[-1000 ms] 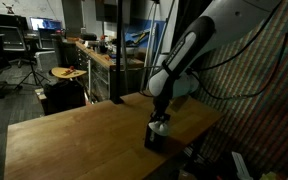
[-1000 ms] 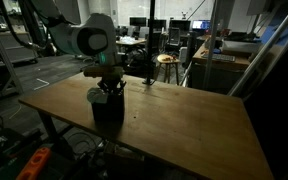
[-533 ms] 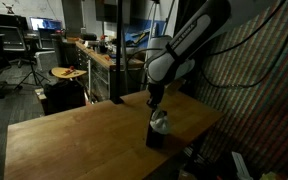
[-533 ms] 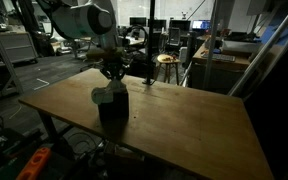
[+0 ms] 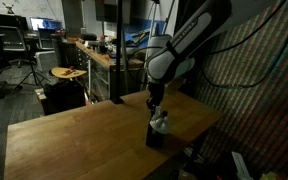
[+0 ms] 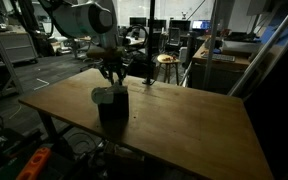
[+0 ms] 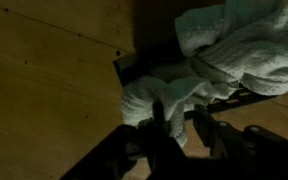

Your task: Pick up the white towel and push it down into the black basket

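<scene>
Black basket (image 5: 156,138) is upright on the wood surface (image 5: 74,135), and the white towel (image 5: 160,121) is in it. The cloth is bunched and only partly down: a pale lump rides above the rim in both exterior views (image 6: 105,96).

The wrist view looks down into it. The towel (image 7: 224,45) fills most of the opening and spills over one side. A dark corner of the basket (image 7: 124,70) shows beside the cloth.

Pincer (image 5: 153,101) hangs straight above the basket (image 6: 112,112), with its tips at the top of the lump. It is released: the jaws stand parted and nothing is caught between them. In the wrist view the fingers (image 7: 156,125) sit either side of a gap, and the towel lies beyond them. The pincer (image 7: 181,128) points down at the towel's nearer fold. The same spread shows in an exterior view (image 6: 112,77).

Edges:
- The basket sits close to one edge of the surface (image 6: 184,120), near a corner.
- The drop-off is just beside the basket on that side.

Room:
- The wood top runs wide on the side away from that edge.
- A black pole (image 5: 119,60) rises at the surface's far edge, well apart from the basket.
- The arm (image 5: 189,45) comes in from above.
</scene>
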Controlling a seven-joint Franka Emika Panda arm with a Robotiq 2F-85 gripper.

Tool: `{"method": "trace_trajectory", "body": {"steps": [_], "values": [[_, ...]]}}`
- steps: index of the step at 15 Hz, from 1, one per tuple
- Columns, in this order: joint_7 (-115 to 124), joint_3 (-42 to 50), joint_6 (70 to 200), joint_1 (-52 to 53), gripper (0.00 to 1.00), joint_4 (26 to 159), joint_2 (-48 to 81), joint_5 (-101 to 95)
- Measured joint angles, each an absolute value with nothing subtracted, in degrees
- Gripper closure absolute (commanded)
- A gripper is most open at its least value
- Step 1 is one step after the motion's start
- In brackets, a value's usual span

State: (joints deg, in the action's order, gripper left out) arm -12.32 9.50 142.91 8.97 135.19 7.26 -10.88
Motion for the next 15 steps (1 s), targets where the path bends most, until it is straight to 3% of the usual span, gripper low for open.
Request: {"method": "trace_trajectory", "body": {"steps": [7,8,9,13,15], "values": [[-12.3,9.5,142.9,8.9,0.6,135.2,7.3,-10.9],[-12.3,9.5,142.9,8.9,0.35,135.2,7.3,-10.9],[-12.3,9.5,142.9,8.9,0.34,135.2,7.3,-10.9],[-12.3,6.7,142.9,5.9,0.05,135.3,7.3,-10.9],[-12.3,6.0,142.9,4.6,0.0,135.3,7.1,-10.9]]}}
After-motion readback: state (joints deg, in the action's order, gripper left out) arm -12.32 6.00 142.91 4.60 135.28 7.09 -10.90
